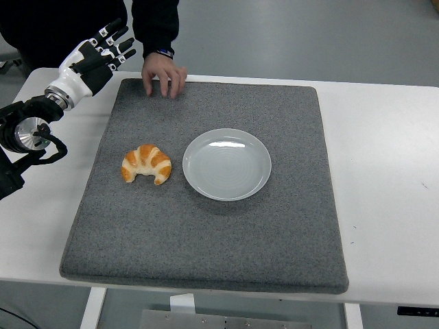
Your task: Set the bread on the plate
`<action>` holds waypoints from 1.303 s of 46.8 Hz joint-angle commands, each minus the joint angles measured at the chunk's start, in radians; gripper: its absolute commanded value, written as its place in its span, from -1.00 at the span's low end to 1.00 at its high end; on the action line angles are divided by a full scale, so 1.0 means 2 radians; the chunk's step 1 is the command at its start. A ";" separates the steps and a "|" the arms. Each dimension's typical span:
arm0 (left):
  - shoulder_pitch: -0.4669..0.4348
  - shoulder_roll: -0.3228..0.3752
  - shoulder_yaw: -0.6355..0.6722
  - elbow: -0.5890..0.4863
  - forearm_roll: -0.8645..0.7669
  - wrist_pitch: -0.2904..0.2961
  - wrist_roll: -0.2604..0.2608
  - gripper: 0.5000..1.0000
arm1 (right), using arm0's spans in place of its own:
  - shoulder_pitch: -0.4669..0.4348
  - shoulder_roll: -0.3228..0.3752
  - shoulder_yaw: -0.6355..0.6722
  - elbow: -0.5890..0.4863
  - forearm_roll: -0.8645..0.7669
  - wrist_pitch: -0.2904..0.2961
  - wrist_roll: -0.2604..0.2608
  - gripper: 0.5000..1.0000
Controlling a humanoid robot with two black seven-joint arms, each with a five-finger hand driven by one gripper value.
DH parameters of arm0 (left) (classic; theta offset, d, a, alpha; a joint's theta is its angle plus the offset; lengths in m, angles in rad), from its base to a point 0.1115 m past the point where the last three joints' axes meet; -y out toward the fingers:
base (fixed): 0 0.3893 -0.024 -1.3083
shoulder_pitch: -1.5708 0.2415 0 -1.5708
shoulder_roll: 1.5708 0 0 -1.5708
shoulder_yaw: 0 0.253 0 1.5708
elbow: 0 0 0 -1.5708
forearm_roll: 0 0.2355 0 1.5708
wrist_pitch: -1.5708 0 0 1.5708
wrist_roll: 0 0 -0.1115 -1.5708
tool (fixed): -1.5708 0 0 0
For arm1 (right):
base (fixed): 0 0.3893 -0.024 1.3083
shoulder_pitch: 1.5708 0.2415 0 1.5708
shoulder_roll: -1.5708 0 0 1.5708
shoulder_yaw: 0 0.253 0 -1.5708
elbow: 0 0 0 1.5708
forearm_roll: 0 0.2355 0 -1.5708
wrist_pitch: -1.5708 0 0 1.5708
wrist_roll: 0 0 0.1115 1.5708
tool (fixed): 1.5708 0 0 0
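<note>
Head view: the bread [146, 164] lay sideways left of the plate [227, 164], tips pointing near. The left robot hand [96, 55] was open, holding nothing.

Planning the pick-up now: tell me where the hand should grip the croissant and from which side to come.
Grip the croissant across its thick middle arch, coming down from above and from the left, where the left hand is raised, fingers spread, at the mat's far left corner. It lies flat, tips toward the near edge, so the arch offers the widest hold. The plate sits to its right.
</note>
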 commanded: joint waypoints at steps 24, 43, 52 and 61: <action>-0.002 0.000 0.004 0.000 0.000 0.001 0.000 0.96 | 0.000 0.000 0.000 0.000 0.000 0.000 0.000 0.72; 0.000 0.003 0.002 0.000 0.000 -0.002 0.000 0.96 | 0.000 0.000 -0.001 0.000 0.000 0.000 0.000 0.72; -0.001 0.004 0.005 -0.001 0.000 -0.001 0.000 0.96 | 0.000 0.000 -0.001 0.000 0.000 0.000 0.000 0.72; -0.005 0.026 0.010 -0.034 0.000 0.018 0.003 0.95 | 0.000 0.000 -0.001 0.000 0.000 0.001 0.000 0.72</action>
